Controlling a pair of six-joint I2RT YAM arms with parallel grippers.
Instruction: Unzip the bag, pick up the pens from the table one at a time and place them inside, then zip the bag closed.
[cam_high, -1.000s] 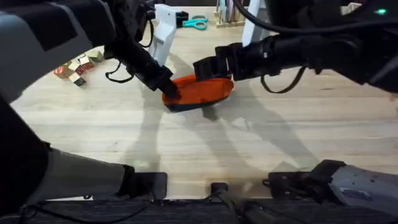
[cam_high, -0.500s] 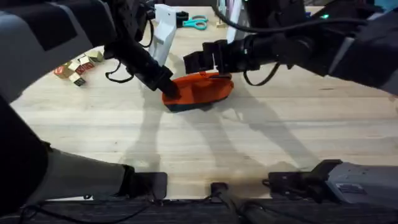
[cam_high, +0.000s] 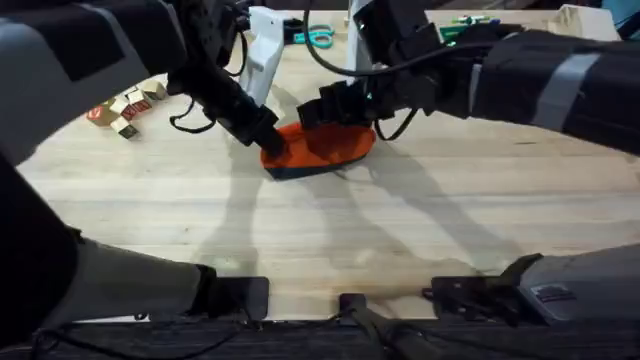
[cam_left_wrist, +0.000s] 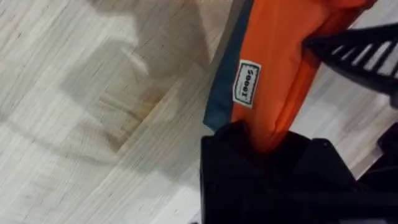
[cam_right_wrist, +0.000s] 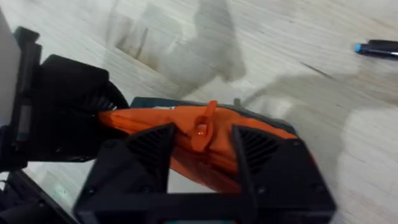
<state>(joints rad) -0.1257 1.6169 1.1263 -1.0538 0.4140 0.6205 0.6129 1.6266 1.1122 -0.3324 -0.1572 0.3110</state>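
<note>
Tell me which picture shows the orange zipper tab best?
The right wrist view: the pull tab stands clear between the right gripper fingers, on top of the bag. Overhead, the right arm covers that spot. The left wrist view shows the bag's end and label, no tab.

Shifted leftward along the bag (cam_high: 322, 148) compared with a second ago: right gripper (cam_high: 322, 108), now over the pouch's centre top. Fingers now straddling the orange pull tab (cam_right_wrist: 203, 126). Right arm swung up toward top centre of the overhead frame.
</note>
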